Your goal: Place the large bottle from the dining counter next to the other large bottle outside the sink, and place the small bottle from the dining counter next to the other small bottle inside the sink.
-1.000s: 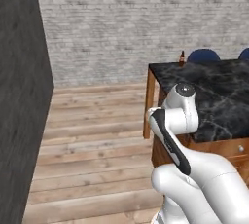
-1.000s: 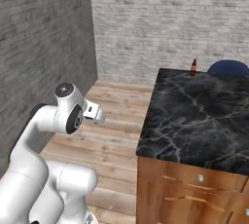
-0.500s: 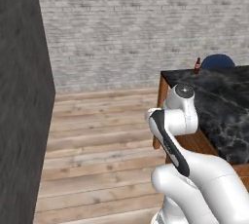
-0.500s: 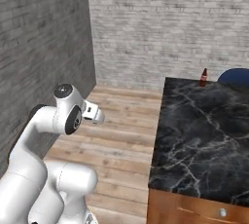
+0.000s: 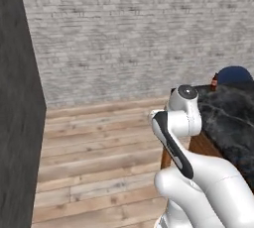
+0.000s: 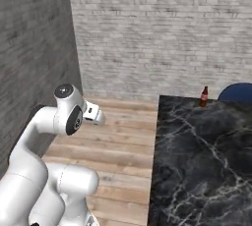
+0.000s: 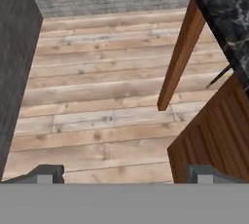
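A home kitchen-dining room: marble-topped dining counter [image 6: 197, 156], plank floor [image 5: 99, 152], brick wall [image 5: 124, 28].

Glossy white arm [image 5: 198, 182], rounded segments; dark round joint caps, black stripe along one link; small grey fingertips [image 7: 46, 173].

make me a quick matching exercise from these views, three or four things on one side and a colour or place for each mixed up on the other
Things:
1. small bottle
2. dining counter
3. chair
4. gripper

Places, colours or states:
A. blue, behind the counter's far edge
B. black top with white veins
C. open, over the wooden floor
D. brownish with a red label, standing at the counter's far edge

Pairs: 1-D, 2-B, 3-A, 4-C
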